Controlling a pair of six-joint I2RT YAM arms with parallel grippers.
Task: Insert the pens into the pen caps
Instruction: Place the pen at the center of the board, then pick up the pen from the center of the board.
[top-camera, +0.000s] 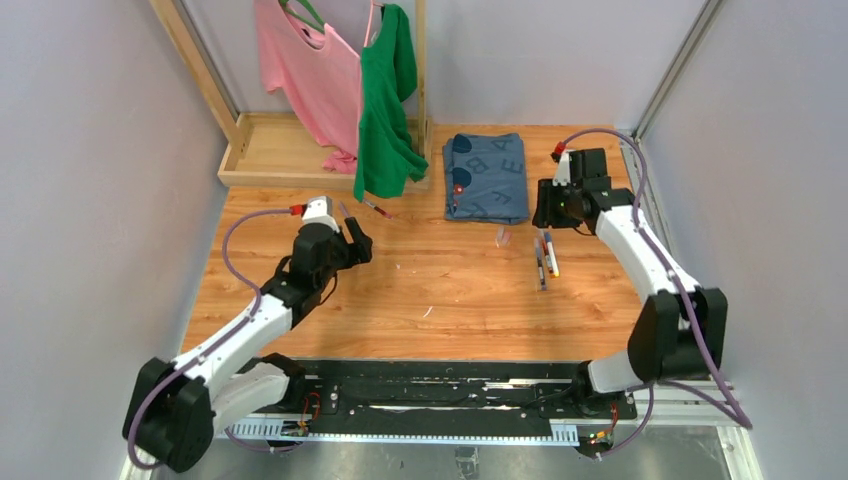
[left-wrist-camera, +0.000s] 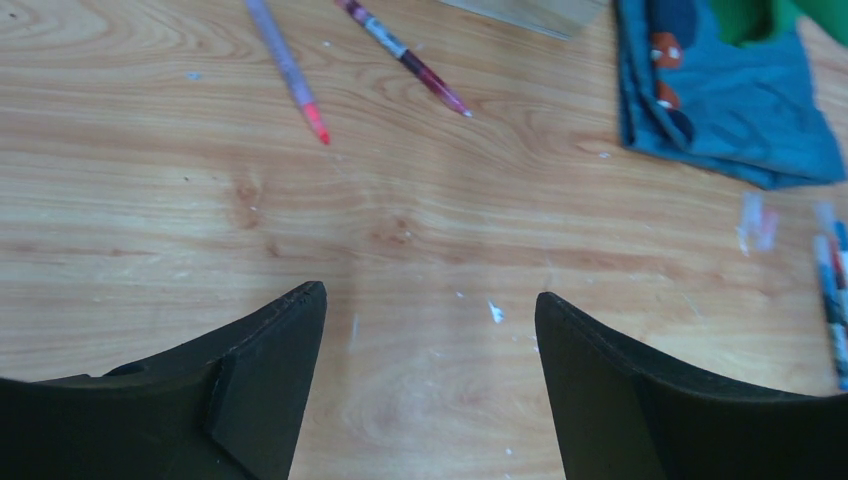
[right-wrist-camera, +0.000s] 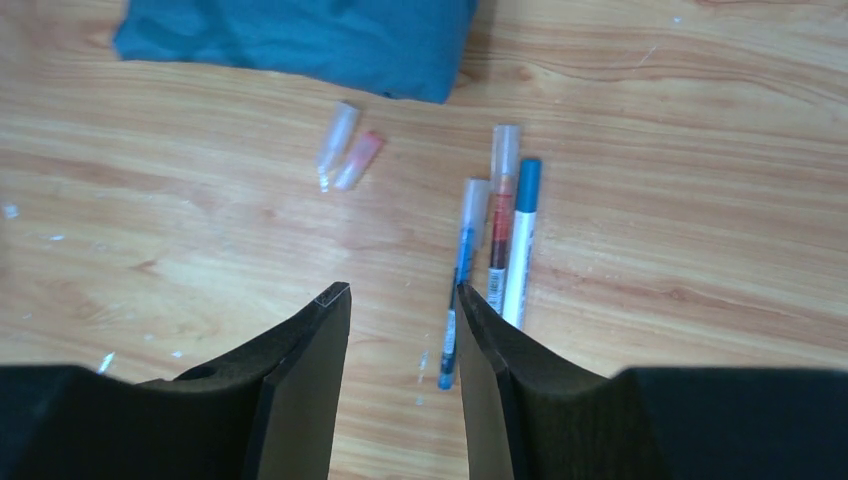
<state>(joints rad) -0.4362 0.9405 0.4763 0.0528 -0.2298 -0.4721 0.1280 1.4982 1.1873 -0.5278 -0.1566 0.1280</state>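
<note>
Folded cloth (top-camera: 487, 175) behind two caps (right-wrist-camera: 337, 140); three pens (right-wrist-camera: 500, 220) side by side right of caps; two pens (left-wrist-camera: 405, 55) well left.

Above the black base rail (top-camera: 440, 385), left arm (top-camera: 235, 335) and right arm (top-camera: 640, 250) show white shells, black joints, purple cables (top-camera: 225, 243), and black wedge fingers (left-wrist-camera: 270, 390).

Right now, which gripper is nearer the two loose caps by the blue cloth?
Right. The right gripper hangs just beside the caps, by the grouped pens; the left gripper is far across the table.
</note>
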